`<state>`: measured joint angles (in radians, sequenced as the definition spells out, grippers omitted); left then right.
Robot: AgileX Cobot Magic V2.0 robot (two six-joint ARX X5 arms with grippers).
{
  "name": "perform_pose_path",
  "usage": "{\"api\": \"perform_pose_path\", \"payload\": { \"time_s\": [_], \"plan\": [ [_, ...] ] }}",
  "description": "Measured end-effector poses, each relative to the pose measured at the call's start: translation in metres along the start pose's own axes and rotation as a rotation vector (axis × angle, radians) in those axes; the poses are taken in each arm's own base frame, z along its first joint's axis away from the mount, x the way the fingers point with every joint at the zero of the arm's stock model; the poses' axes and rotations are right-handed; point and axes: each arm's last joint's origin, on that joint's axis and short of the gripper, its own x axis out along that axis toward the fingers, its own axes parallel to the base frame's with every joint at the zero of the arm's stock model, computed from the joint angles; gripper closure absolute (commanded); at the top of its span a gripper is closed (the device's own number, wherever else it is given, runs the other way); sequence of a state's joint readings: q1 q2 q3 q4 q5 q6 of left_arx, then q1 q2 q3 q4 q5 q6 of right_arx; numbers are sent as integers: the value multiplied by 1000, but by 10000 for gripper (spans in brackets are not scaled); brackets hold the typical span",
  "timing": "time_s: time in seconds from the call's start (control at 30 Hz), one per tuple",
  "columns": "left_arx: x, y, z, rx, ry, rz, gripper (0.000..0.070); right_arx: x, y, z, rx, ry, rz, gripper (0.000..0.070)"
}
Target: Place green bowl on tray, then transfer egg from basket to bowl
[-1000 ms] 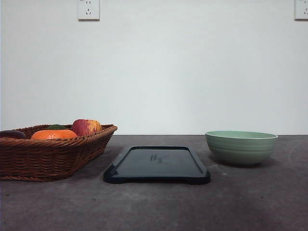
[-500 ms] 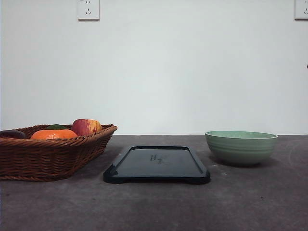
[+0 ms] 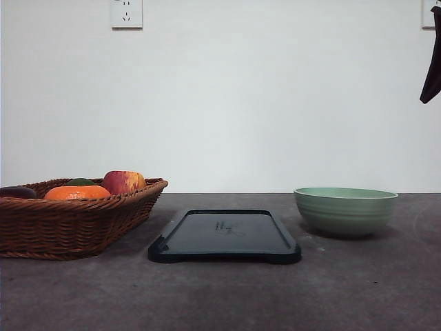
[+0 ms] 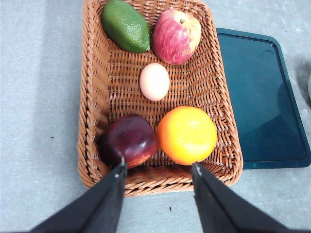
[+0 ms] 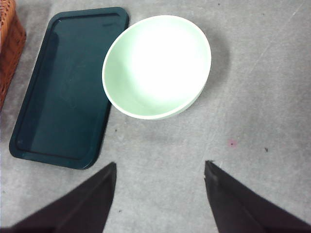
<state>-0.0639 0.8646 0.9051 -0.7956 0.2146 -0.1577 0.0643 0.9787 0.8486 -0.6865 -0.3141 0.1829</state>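
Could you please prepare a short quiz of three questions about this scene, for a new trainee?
1. True or false: the green bowl already stands on the tray.
2. Which item lies in the middle of the basket? A) the egg B) the avocado C) the apple
3. Fill in: the left gripper and the right gripper are both ____.

Key: 1 false, it stands on the table beside the tray; 2 A; 3 open.
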Motion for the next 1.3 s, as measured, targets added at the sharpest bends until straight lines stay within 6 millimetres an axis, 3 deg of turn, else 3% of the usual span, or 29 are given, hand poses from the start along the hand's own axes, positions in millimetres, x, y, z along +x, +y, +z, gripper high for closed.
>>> {"api": "perform_pose_path", "payload": {
  "time_s": [0.1,0.33,0.73,1.13,1.3],
  "plan": [
    [0,0,0,1,-2,0,419,-1,1,4,4,12,-2,340],
    [0,0,0,1,-3,0,420,7,4,34,11,30,-21,341],
    [0,0,0,1,-2,0,420,65,-9,80,24,162,-83,342],
    [0,0,0,1,-2,0,420,131,-31,83,32,288,-125,342],
    [0,0,0,1,-2,0,420,146,-36,80,38,310,-128,408]
  ]
}}
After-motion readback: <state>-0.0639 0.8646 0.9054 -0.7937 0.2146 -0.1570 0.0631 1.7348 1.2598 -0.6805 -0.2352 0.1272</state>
